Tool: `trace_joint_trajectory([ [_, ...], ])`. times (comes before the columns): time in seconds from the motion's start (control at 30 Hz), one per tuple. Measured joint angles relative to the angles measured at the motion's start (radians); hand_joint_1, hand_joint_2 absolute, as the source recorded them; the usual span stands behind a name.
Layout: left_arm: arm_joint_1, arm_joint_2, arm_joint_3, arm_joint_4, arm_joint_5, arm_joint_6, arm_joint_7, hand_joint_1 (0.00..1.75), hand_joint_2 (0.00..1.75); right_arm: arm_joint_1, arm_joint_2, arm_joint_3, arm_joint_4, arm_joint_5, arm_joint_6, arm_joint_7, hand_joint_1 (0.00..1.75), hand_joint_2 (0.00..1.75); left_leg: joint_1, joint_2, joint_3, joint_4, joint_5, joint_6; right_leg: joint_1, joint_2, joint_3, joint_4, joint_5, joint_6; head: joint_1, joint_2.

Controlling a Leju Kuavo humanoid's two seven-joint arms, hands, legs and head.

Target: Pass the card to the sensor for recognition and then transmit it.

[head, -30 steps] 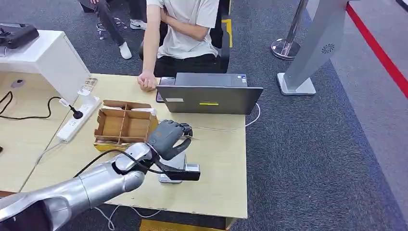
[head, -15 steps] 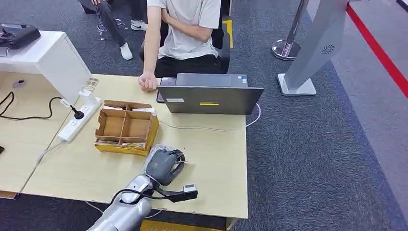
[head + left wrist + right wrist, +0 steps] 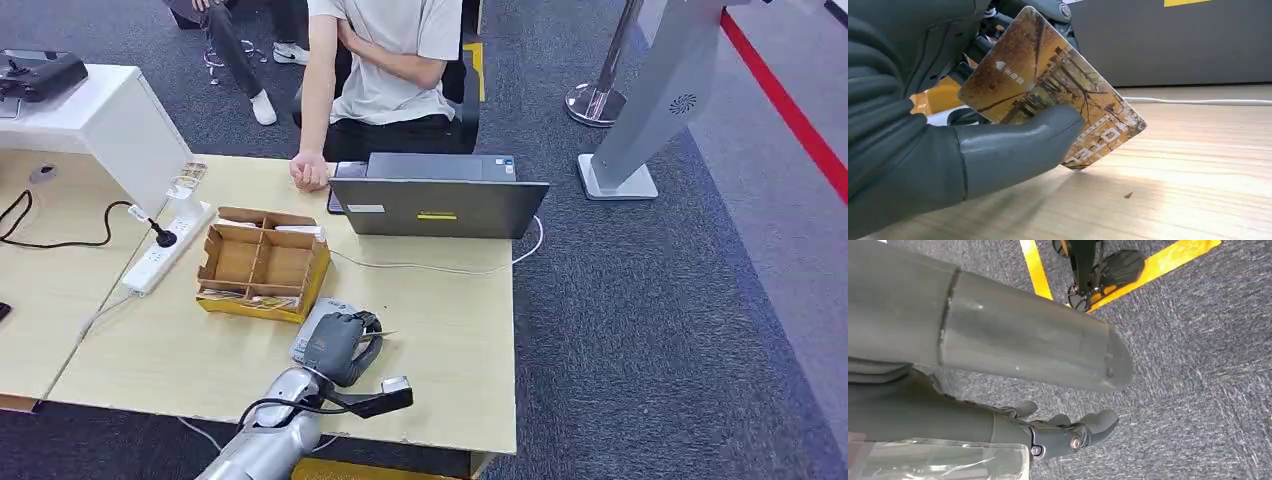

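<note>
Your left hand (image 3: 335, 345) pinches the card (image 3: 1053, 90) between thumb and fingers—low over the table (image 3: 450, 330), beside the sensor (image 3: 312, 322). Your right hand (image 3: 1013, 385) hangs with fingers apart, holding nothing.

- Silver, rounded left arm (image 3: 268, 440) with a black cable looped along it.
- Dark grey left hand (image 3: 338, 346): ribbed cover, thick smooth thumb (image 3: 1013, 150).
- Right hand (image 3: 998, 355): grey thumb, darker fingers (image 3: 1073, 432) with small round screws.
</note>
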Motion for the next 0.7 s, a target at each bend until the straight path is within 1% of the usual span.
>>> trace_joint_trajectory([
  [0.6, 0.0, 0.0, 0.002, 0.002, -0.001, 0.0, -0.003, 1.75, 1.75, 0.0, 0.0, 0.0, 0.0, 0.001, 0.005, 0.001, 0.0, 0.0, 0.0, 0.0, 0.001, 0.0, 0.0, 0.0, 0.0, 0.0, 0.002, 0.0, 0.0, 0.0, 0.0, 0.0],
  [0.63, 0.027, -0.001, 0.008, -0.004, -0.015, 0.0, -0.041, 1.75, 1.75, 0.005, 0.001, 0.001, 0.001, 0.019, 0.051, 0.022, 0.0, 0.0, 0.0, -0.001, 0.001, -0.001, 0.0, 0.0, 0.0, 0.0, 0.003, 0.0, 0.0, 0.0, 0.0, 0.0],
  [0.67, 0.091, 0.003, 0.034, -0.066, -0.029, -0.011, -0.073, 1.75, 1.75, 0.03, 0.007, 0.008, 0.005, 0.047, 0.126, 0.048, 0.0, 0.0, -0.001, 0.001, 0.005, -0.002, -0.004, -0.001, 0.0, 0.001, 0.006, 0.0, -0.003, -0.001, 0.002, 0.0],
  [0.7, 0.2, 0.041, 0.079, -0.238, -0.04, -0.042, -0.058, 1.75, 1.75, 0.068, 0.016, 0.023, -0.003, 0.083, 0.262, 0.064, 0.0, 0.0, -0.001, 0.004, 0.016, -0.003, -0.009, -0.003, 0.0, 0.005, 0.011, 0.0, -0.008, -0.004, 0.003, 0.0],
])
